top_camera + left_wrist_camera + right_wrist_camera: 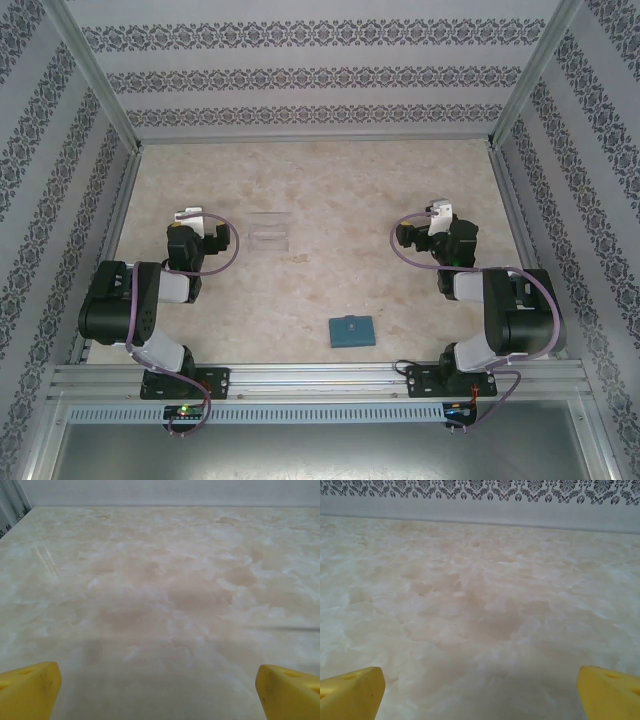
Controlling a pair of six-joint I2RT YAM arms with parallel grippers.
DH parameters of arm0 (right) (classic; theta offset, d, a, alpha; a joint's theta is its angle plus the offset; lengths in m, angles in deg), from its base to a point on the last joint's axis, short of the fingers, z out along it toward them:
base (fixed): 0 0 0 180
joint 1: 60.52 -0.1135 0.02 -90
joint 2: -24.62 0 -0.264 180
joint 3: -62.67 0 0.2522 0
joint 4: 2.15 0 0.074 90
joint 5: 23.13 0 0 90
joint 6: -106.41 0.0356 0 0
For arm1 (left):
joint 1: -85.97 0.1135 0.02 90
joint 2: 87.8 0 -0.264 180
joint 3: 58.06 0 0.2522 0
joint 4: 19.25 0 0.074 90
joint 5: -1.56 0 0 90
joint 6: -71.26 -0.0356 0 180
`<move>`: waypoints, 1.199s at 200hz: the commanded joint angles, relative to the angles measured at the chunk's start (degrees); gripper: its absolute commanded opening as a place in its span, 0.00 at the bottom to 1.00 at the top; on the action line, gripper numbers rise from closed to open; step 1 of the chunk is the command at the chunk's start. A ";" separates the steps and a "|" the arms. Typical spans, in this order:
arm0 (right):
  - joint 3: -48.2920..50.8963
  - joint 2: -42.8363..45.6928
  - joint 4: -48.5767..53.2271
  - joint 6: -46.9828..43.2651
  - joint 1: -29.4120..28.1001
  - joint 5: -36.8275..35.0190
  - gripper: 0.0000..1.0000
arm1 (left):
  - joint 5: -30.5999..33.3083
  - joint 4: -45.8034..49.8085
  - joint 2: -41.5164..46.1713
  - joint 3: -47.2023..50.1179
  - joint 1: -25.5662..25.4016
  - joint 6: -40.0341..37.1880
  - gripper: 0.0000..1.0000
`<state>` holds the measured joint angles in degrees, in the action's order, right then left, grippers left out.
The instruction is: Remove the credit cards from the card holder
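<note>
One teal card holder [351,330] lies flat and folded shut at 6 o'clock on the marble table [330,180], between the two arm bases; what it holds cannot be seen. One clear plastic tray [270,232] sits at its 11 o'clock, well apart. Both the left gripper [159,682] and right gripper [480,682] gape wide, holding nothing.

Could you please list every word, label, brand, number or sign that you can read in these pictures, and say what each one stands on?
No text can be read anywhere.
The card holder looks plain teal; any print on it is too small to tell.
The clear tray shows no visible marking.
The walls carry an ornamental pattern, not letters.
</note>
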<state>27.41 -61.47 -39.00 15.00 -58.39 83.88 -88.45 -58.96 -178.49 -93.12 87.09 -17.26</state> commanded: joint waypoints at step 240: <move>0.24 -0.40 -2.19 0.71 0.24 -0.94 0.98 | -1.06 0.32 -0.06 -1.02 -0.44 -1.12 1.00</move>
<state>27.41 -61.47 -39.24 15.00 -58.37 83.86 -88.47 -58.85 -178.49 -93.12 87.09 -17.26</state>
